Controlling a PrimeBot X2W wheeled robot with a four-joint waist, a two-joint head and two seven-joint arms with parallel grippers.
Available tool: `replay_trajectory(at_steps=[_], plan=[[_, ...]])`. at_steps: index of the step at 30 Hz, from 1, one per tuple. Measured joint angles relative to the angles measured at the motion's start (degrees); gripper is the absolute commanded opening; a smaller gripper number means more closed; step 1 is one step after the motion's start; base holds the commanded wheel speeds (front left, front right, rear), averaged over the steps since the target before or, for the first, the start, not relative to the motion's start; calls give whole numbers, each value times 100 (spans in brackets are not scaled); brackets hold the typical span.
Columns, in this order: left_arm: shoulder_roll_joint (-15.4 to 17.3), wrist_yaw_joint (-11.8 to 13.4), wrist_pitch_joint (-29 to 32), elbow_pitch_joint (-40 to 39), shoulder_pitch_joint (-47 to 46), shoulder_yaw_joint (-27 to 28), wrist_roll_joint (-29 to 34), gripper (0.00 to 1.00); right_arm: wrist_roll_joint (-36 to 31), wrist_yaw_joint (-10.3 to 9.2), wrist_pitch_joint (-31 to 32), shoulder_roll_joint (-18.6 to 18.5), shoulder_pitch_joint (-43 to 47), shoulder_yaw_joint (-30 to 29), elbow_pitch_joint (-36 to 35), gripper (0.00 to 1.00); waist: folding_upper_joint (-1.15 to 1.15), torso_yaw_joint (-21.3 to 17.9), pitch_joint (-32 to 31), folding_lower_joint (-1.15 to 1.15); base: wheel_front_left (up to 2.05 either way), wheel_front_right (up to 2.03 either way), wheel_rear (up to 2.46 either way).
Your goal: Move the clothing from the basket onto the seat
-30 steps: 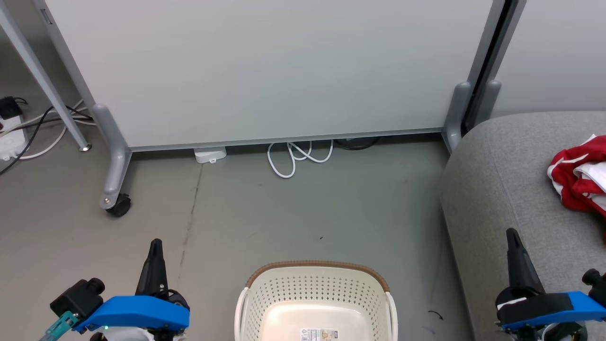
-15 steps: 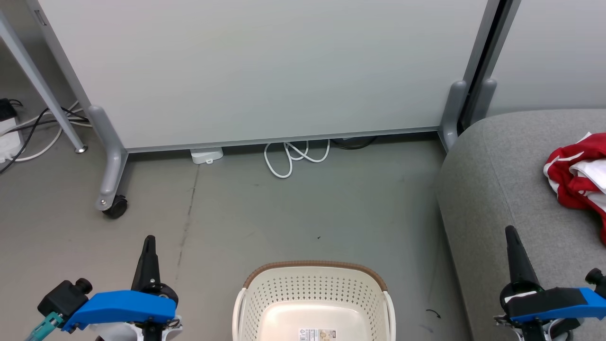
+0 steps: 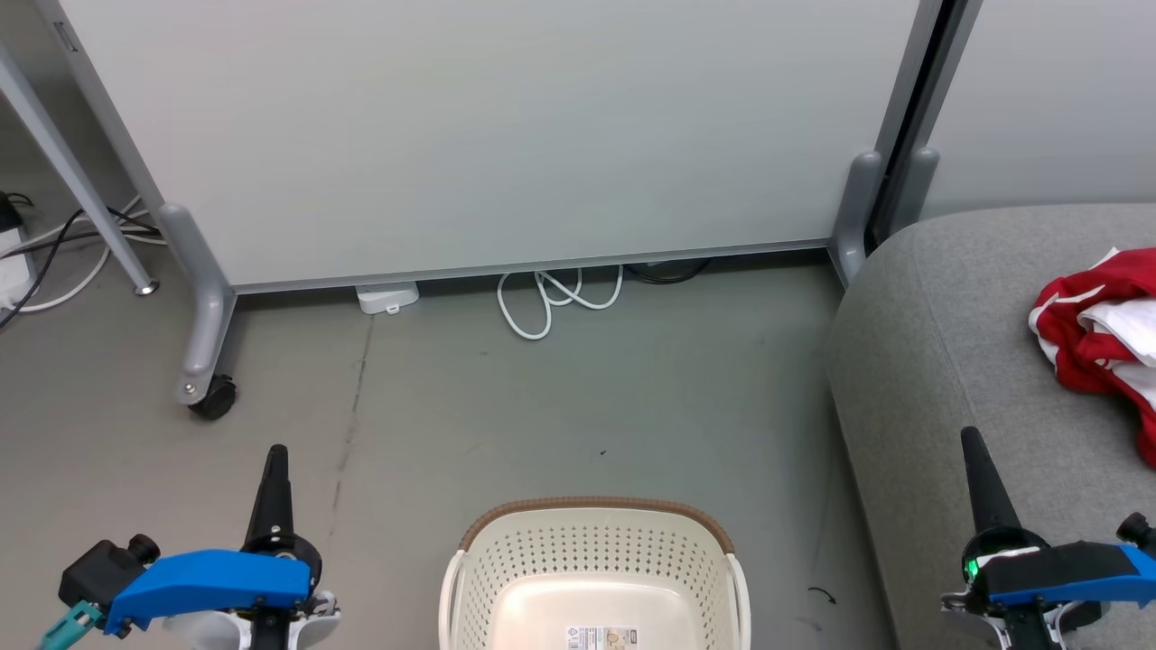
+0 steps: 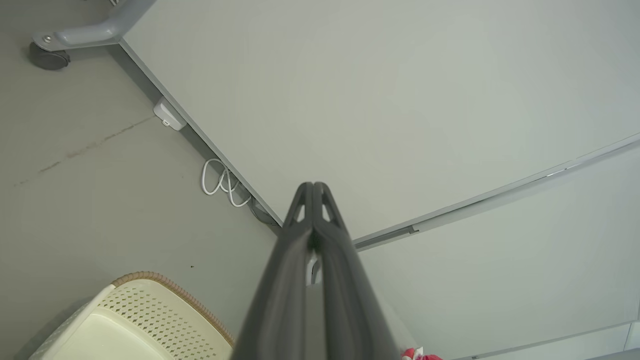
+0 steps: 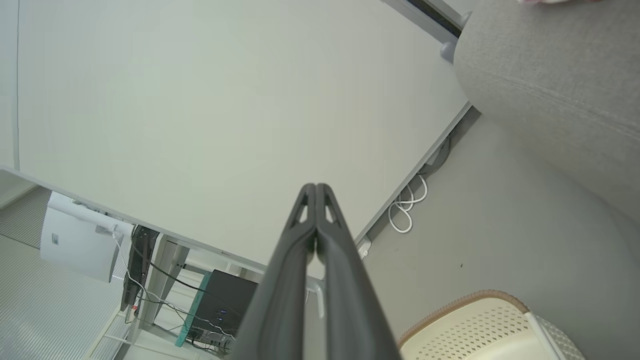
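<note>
Seemingly the job is all but finished: the basket (image 3: 591, 551) on the floor (image 3: 542, 406) looks bare inside, as far as it shows, and the red clothing (image 3: 1084, 338) lies bunched on the grey seat (image 3: 939, 361). The left gripper (image 3: 275, 456) and right gripper (image 3: 973, 442) are both pinched together, holding nothing.

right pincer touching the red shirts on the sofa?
Apart. Head view: the shut right pincer sits low in frame, and a bare stretch of grey sofa lies between its tip and the red shirts.
</note>
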Motion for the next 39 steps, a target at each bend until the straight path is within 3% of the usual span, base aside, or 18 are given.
replay_trajectory(at_steps=[39], plan=[[-33, -123, 498, -76, -115, 357, -1898, 0, 1976, 0, 491, -5, -141, -26, 74, 0, 0, -155, 12, 0, 0, 0, 0]])
